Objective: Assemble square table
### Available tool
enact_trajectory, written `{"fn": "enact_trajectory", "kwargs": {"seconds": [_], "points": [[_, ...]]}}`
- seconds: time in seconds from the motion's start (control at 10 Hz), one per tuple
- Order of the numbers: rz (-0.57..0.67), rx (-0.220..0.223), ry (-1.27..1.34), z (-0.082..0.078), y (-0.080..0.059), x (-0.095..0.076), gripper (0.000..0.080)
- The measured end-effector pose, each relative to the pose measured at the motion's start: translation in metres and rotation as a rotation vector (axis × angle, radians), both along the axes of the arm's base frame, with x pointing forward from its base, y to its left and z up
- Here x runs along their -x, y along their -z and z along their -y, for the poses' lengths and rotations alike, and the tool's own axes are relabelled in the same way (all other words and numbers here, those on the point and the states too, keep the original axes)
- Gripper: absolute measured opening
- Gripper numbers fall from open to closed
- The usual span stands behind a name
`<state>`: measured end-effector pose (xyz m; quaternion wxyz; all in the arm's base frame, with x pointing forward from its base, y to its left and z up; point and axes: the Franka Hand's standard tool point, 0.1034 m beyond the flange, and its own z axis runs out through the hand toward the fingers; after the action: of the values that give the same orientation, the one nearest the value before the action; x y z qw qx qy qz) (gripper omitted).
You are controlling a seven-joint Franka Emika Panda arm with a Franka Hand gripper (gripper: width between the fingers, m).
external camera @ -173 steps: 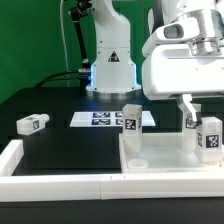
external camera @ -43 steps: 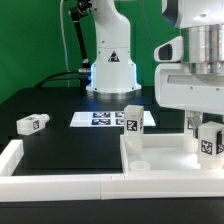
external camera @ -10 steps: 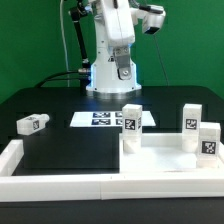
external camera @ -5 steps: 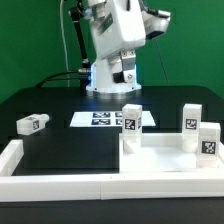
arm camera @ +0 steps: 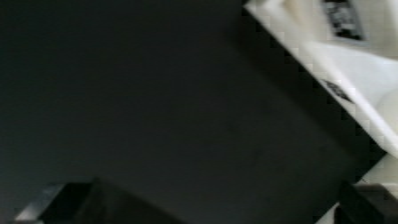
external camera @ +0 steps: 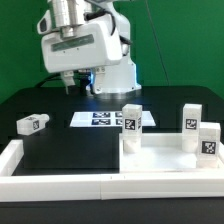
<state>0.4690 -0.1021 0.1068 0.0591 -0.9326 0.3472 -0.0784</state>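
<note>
swung gripper (external camera: 80, 80) nearer the loose leg (external camera: 32, 124), jaws wide, empty; found three upright legs (external camera: 131, 120) inside tabletop (external camera: 160, 166), well apart from jaws.

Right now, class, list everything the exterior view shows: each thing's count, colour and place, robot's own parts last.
tabletop: one, white, exterior view's lower right
upright legs: three, white, tagged, standing on the tabletop
loose leg: one, white, tagged, lying at the exterior view's left
marker board: one, white, flat mid-table
border strips: two seen, white, front and left edges
table: one, black
arm: one, white, behind
tool: one, open, empty, above the table
</note>
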Motion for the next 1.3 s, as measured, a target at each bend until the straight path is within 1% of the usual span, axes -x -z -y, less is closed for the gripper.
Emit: {"fn": "enact_trajectory", "kwargs": {"seconds": [0.1, 0.4, 0.5, 0.6, 0.7, 0.8, 0.9, 1.0, 1.1, 1.3], "points": [[0.001, 0.009, -0.046, -0.003, 0.000, -0.001, 0.0649], [0.010, 0.047, -0.240, -0.002, 0.000, -0.001, 0.0649], [0.011, 0.060, -0.296, 0.002, 0.001, 0.001, 0.0649], [0.008, 0.093, -0.431, 0.021, 0.007, 0.011, 0.0649], [-0.008, 0.102, -0.456, 0.044, 0.014, 0.025, 0.0649], [-0.022, 0.102, -0.431, 0.068, 0.019, 0.036, 0.0649], [-0.046, 0.079, -0.411, 0.082, 0.026, 0.046, 0.0649], [-0.078, 0.023, -0.383, 0.090, 0.032, 0.050, 0.0649], [-0.081, 0.026, -0.382, 0.090, 0.031, 0.046, 0.0649], [-0.086, 0.023, -0.382, 0.090, 0.033, 0.048, 0.0649]]}}
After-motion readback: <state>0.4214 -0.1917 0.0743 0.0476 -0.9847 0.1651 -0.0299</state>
